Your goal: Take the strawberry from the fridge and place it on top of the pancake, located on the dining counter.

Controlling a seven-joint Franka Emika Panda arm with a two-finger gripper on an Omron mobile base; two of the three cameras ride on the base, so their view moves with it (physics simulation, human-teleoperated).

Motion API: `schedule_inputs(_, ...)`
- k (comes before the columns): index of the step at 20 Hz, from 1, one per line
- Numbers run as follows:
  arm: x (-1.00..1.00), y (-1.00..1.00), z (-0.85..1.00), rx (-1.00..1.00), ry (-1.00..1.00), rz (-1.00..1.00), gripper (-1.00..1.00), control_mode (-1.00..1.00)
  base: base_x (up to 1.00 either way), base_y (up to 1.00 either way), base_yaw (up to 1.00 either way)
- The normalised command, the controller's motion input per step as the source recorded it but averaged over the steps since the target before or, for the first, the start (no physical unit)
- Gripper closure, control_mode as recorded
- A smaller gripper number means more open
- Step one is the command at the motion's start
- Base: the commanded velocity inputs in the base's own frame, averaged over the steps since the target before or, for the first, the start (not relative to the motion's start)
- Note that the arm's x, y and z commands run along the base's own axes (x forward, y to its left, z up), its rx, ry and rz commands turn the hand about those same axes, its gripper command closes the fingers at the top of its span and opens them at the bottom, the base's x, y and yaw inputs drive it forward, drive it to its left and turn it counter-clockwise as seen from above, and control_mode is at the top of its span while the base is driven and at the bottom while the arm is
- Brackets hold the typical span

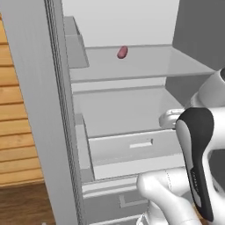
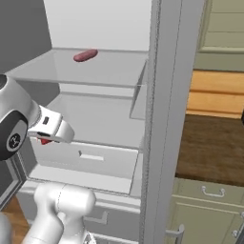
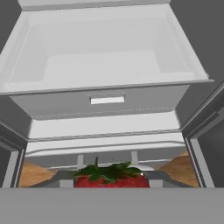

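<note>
Open fridge (image 1: 39, 110), white shelves bare below the top one. Hand (image 2: 45, 138) just in front of the drawer (image 3: 105, 101), pinching the strawberry (image 3: 109, 178) between its tips, free room on either side. Pinkish lump (image 1: 122, 52) lying on top shelf.

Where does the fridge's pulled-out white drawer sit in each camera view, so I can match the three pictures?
Left base view: the white drawer is at centre, its front turned toward the lower right.
Right base view: lower left of centre, its front turned toward the lower left.
Hand view: upper half, seen from the front and above.
Shared landmark: the pale handle slot on its front.
</note>
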Motion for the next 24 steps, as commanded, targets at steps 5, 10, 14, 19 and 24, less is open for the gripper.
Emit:
schedule_inputs(5, 0.0, 0.0, 0.0, 0.0, 0.0, 0.0, 1.0, 1.0, -0.53, 0.34, 0.38)
schedule_inputs(10, 0.0, 0.0, 0.0, 0.0, 0.0, 0.0, 1.0, 1.0, -0.67, 0.15, 0.67)
schedule_inputs(14, 0.0, 0.0, 0.0, 0.0, 0.0, 0.0, 1.0, 1.0, -0.44, -0.15, 0.95)
schedule_inputs(19, 0.0, 0.0, 0.0, 0.0, 0.0, 0.0, 1.0, 1.0, -0.69, -0.01, 0.86)
schedule_inputs(24, 0.0, 0.0, 0.0, 0.0, 0.0, 0.0, 1.0, 1.0, -0.72, 0.46, 0.74)
